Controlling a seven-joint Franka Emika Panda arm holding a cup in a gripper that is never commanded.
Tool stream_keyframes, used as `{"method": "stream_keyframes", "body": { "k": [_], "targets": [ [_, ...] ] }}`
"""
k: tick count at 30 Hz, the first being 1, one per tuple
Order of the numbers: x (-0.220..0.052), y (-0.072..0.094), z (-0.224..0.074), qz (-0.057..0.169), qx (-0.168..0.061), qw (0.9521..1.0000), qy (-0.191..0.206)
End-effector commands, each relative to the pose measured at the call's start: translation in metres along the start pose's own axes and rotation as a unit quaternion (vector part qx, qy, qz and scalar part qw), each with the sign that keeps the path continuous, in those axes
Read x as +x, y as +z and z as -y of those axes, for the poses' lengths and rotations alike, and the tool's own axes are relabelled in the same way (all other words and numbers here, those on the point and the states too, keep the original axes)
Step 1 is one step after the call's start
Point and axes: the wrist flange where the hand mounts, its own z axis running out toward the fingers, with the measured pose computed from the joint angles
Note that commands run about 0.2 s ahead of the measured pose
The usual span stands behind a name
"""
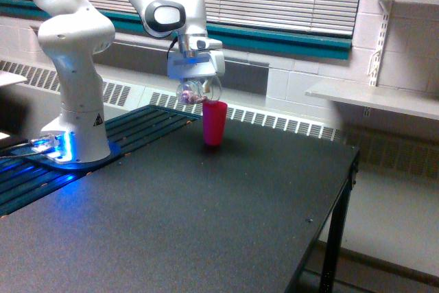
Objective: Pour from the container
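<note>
My gripper (195, 86) is shut on the small clear plastic cup (193, 92), which hangs tipped over on its side just above and to the exterior view's left of the pink tumbler (214, 123). Reddish-brown bits show through the clear wall near the cup's mouth, right by the tumbler's rim. The pink tumbler stands upright on the black table (206, 217), near its far edge. I cannot tell whether anything is falling from the cup.
The arm's white base (75, 94) stands at the exterior view's left on a slatted platform with a blue light. The table's right edge (346, 169) drops off to the floor. A wall shelf (374, 95) hangs beyond it.
</note>
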Motion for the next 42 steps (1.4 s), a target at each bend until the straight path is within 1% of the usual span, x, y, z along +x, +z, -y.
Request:
{"method": "stream_keyframes", "body": {
  "k": [1,8,23,29,34,42],
  "targets": [
    [-0.011,0.010,-0.006,0.015,-0.014,0.9997,-0.010],
    [-0.011,0.012,-0.005,0.016,-0.021,0.9995,-0.017],
    [0.007,0.006,0.006,0.006,-0.029,0.9992,-0.026],
    [0.009,0.006,0.010,0.008,-0.036,0.9986,-0.038],
    [0.010,0.006,0.009,0.008,-0.043,0.9978,-0.050],
    [0.016,0.003,0.000,0.005,-0.054,0.9971,-0.053]
  ]
}}
